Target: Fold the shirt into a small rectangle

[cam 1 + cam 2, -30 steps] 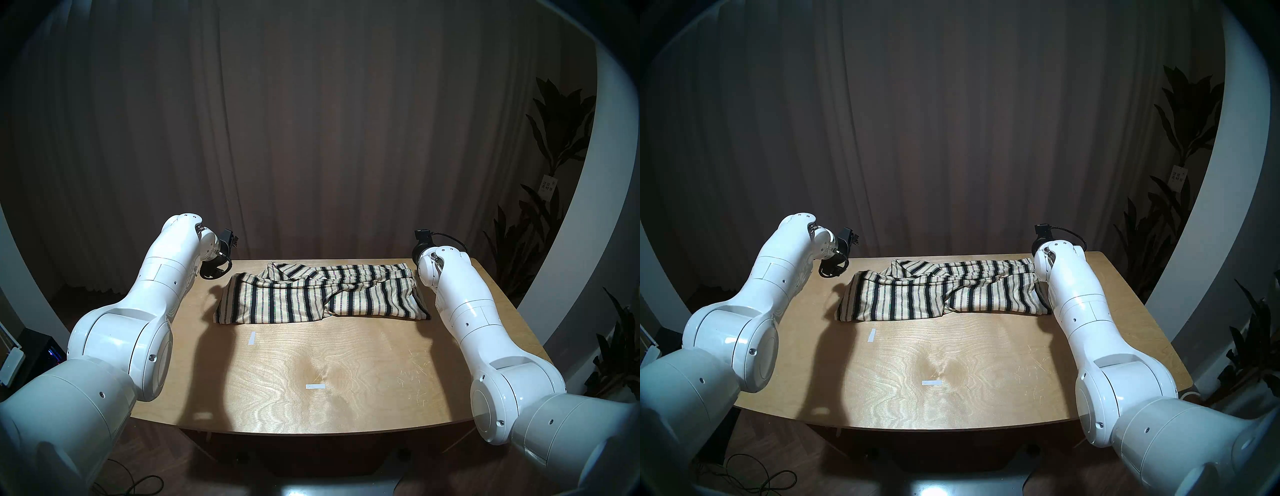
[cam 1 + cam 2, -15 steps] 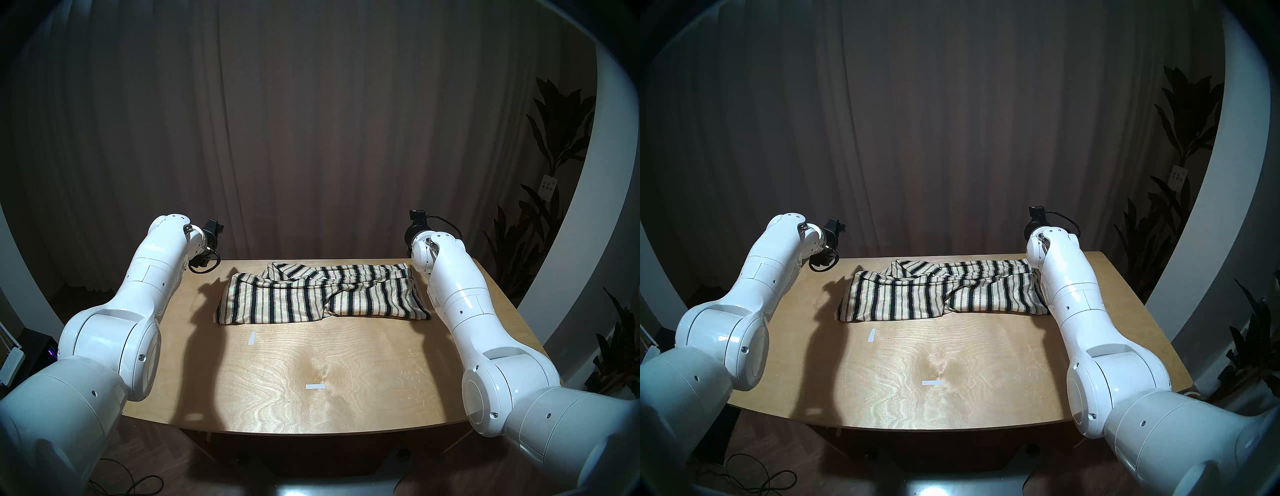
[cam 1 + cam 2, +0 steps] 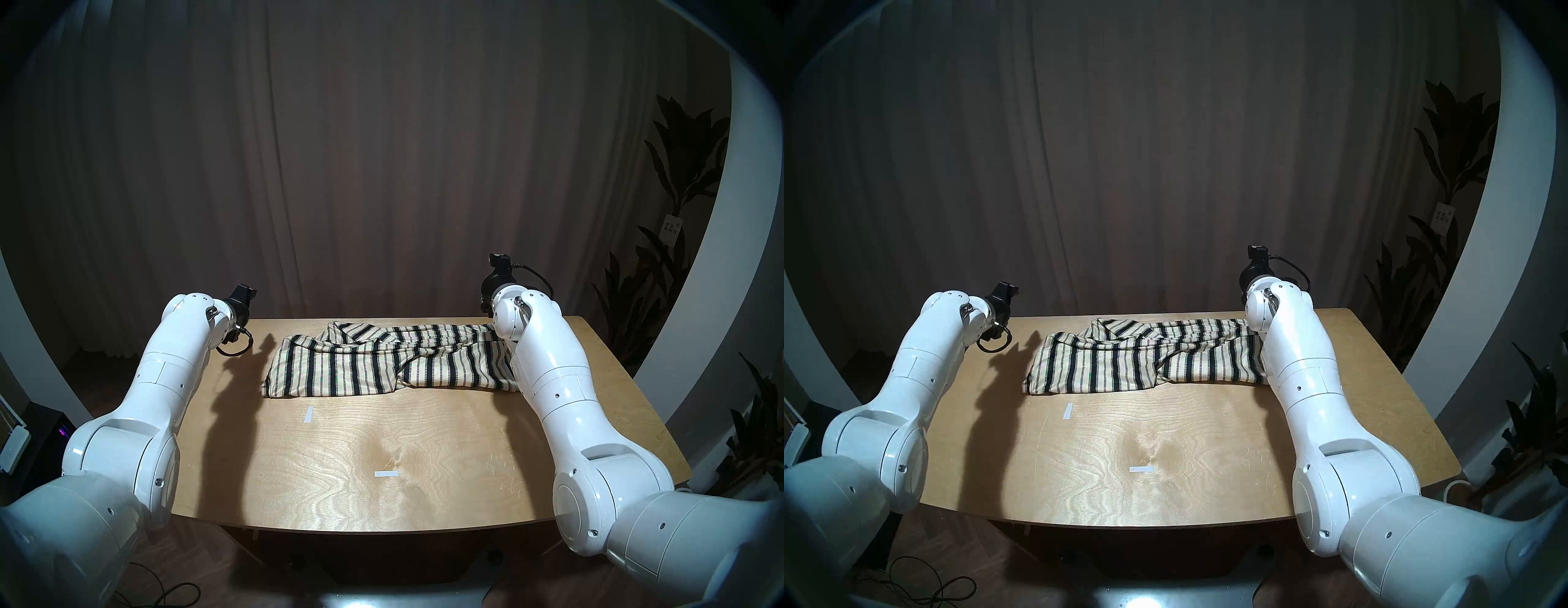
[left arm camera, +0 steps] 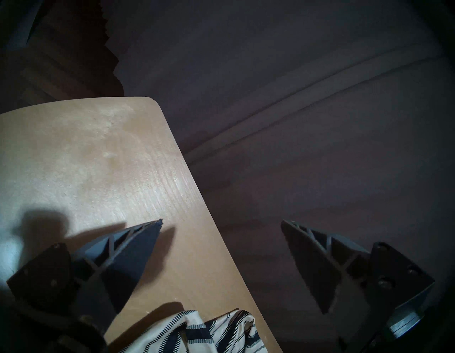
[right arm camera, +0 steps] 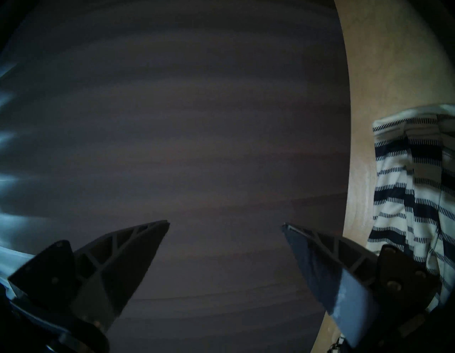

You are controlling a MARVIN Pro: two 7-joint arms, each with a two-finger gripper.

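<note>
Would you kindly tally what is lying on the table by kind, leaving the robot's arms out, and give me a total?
Striped shirt: 1
White tape strips: 2, one near the shirt's front edge, one closer to the table's near edge
Total: 3

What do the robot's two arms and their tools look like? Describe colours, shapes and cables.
Both arms are glossy white, built of rounded segments with small dark screws. The left tool and right tool each have two dark, pointed, lattice-ribbed fingers. Black cables loop at each wrist.
</note>
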